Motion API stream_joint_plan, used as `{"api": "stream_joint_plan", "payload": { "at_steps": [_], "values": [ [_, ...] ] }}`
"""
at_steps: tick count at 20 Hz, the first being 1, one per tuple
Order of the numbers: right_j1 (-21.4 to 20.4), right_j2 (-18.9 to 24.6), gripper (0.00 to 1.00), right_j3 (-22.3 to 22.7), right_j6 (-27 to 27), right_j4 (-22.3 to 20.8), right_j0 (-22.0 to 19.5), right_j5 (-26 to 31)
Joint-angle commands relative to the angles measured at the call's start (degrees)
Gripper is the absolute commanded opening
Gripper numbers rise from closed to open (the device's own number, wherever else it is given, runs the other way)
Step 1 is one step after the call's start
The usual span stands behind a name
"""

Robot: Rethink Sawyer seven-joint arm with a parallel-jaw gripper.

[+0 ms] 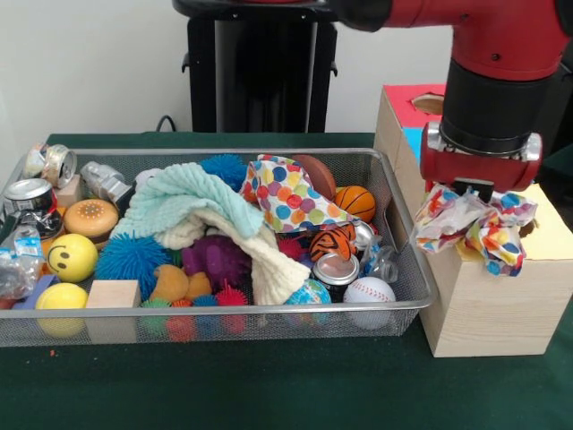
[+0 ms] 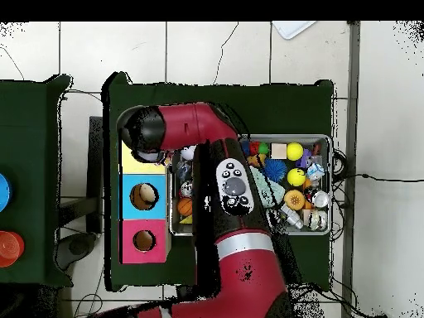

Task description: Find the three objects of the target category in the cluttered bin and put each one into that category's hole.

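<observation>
Green surface [image 1: 269,385] carries one mesh bin [image 1: 215,313]; one polka-dot cloth [image 1: 285,199] lies inside. Hand [image 1: 473,190] over the yellow-topped box [image 1: 501,296] apparently grips a crumpled dotted bundle [image 1: 473,224], one or two cloths, unclear.

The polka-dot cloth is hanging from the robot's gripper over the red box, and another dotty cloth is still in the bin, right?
Not quite. In the front view the polka-dot cloth hangs from the gripper over the yellow-topped box, not the red one. The red-topped box sits farther back. The other dotty cloth does lie in the bin.
</observation>
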Motion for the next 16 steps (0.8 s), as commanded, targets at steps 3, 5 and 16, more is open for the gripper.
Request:
{"api": "stream_joint_plan", "payload": {
  "at_steps": [3, 5, 16],
  "values": [
    [8.4, 6.1, 0.00, 8.9, -4.3, 1.0, -3.0, -6.0],
    [6.8, 5.8, 0.00, 9.8, -2.8, 1.8, -2.3, -4.5],
    [-0.1, 5.4, 0.00, 12.5, 1.7, 7.1, 0.1, 4.0]
  ]
}}
